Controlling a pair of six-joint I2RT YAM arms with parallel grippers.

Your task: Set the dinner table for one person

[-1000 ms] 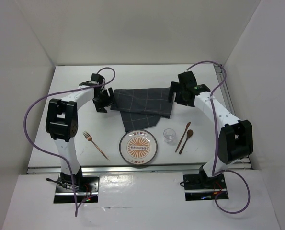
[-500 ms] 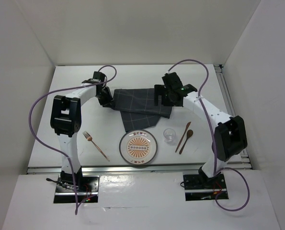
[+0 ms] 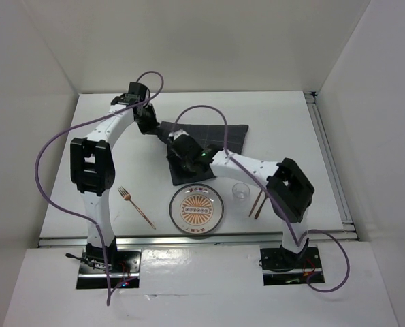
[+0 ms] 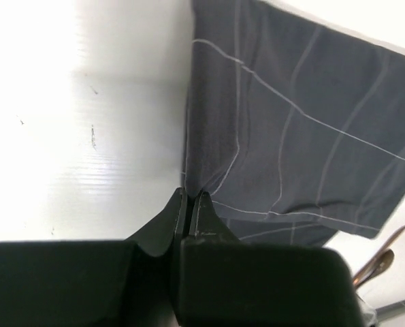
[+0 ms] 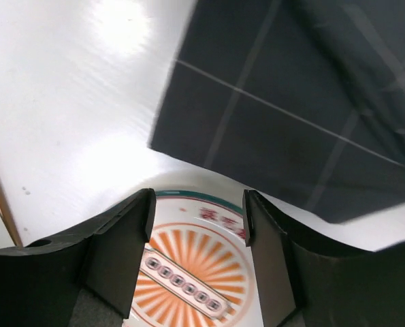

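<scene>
Right hand point(image 5: 197, 201) now at cloth point(image 5: 290, 88) edge

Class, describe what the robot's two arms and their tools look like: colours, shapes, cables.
Both the left arm and right arm have white tubular links joined by chunky black joint housings. A purple cable loops along each. The left tool and right tool are matte black, with flat tapering fingers.

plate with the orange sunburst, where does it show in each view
Top external: the plate is lower centre, just below the cloth.
Left wrist: not in it.
Right wrist: bottom centre, seen between the open fingers of the right gripper.
Shared landmark: the dark grey checked cloth, in all three views.
</scene>
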